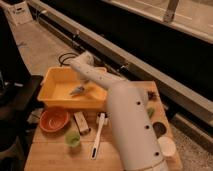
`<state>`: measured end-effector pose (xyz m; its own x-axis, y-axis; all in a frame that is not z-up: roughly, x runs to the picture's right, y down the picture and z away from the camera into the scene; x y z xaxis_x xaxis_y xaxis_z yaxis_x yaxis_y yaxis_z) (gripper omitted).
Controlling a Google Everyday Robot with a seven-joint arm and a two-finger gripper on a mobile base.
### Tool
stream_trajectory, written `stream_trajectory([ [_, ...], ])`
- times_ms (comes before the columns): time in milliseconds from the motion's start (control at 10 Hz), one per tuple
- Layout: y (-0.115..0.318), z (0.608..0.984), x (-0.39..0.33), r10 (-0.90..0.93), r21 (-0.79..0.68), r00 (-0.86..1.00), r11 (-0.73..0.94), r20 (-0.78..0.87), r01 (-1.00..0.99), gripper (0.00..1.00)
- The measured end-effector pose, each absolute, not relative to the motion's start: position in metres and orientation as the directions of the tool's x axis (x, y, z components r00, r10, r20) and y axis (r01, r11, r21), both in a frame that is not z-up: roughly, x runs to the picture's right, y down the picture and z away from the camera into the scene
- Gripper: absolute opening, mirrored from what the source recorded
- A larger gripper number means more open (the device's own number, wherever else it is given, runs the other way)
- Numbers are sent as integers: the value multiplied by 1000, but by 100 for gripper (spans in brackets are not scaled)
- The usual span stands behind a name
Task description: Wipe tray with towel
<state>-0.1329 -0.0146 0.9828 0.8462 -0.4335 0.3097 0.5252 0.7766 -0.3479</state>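
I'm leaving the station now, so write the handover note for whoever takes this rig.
Gripper: down inside the large yellow-orange rectangular plastic tray, right at the small crumpled grey cloth towel; whether it holds the towel cannot be told.
Tray: on the wooden table, at its far left.
Towel: on the tray floor, near the middle.
Done: gripper brought to the towel.
Left: wiping the tray floor; progress cannot be judged.
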Motion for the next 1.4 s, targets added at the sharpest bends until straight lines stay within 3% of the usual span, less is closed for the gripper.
stream_trajectory([
  [800, -35, 985, -38, -372, -409, 907, 810, 196, 421, 0],
  [1400, -37, 996, -101, -392, -366, 869, 794, 302, 485, 0],
])
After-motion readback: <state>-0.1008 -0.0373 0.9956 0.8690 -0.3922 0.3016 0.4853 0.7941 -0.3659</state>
